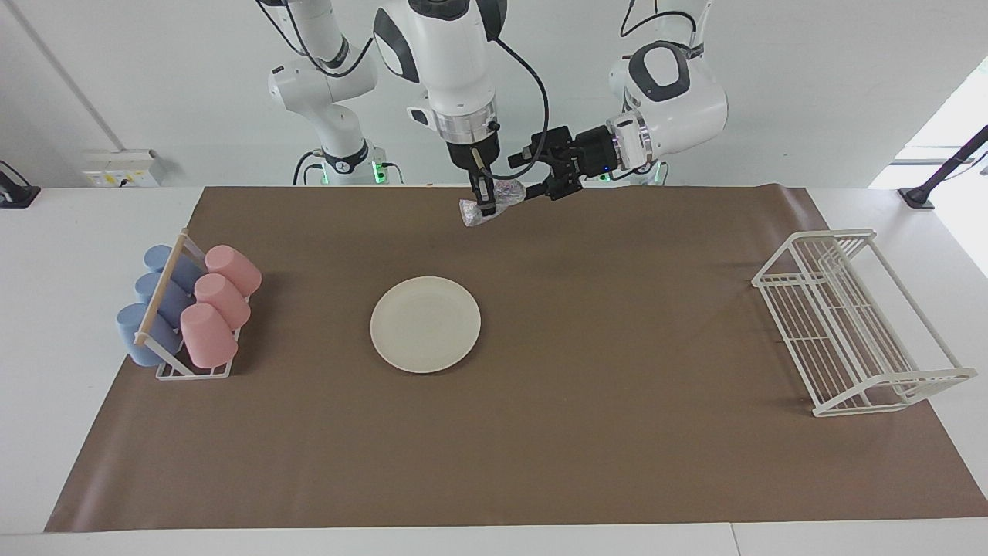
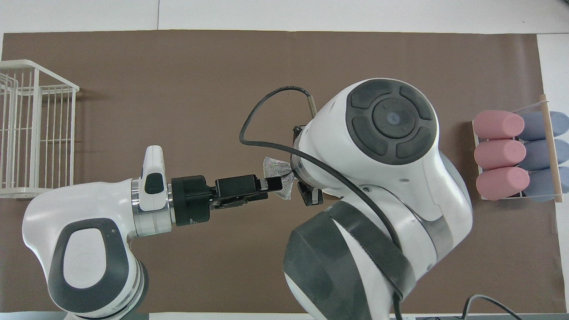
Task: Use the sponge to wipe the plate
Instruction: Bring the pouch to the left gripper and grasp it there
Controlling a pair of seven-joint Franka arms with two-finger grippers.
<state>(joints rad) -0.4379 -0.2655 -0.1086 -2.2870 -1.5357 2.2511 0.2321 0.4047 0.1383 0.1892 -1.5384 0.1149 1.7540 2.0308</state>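
Observation:
The cream-white plate [image 1: 425,324] lies flat on the brown mat, toward the right arm's end from the middle; in the overhead view the right arm hides it. My right gripper [image 1: 483,202] points down, shut on the silvery mesh sponge [image 1: 469,213], and holds it in the air over the middle of the mat. My left gripper [image 1: 520,178] reaches in sideways, open, with its fingers at the sponge's free end. The overhead view shows the sponge [image 2: 275,167] between the left gripper [image 2: 274,184] and the right gripper [image 2: 297,179].
A rack of pink and blue cups [image 1: 189,313] stands at the right arm's end of the mat, also seen from overhead [image 2: 515,155]. A white wire rack [image 1: 849,324] stands at the left arm's end [image 2: 35,133].

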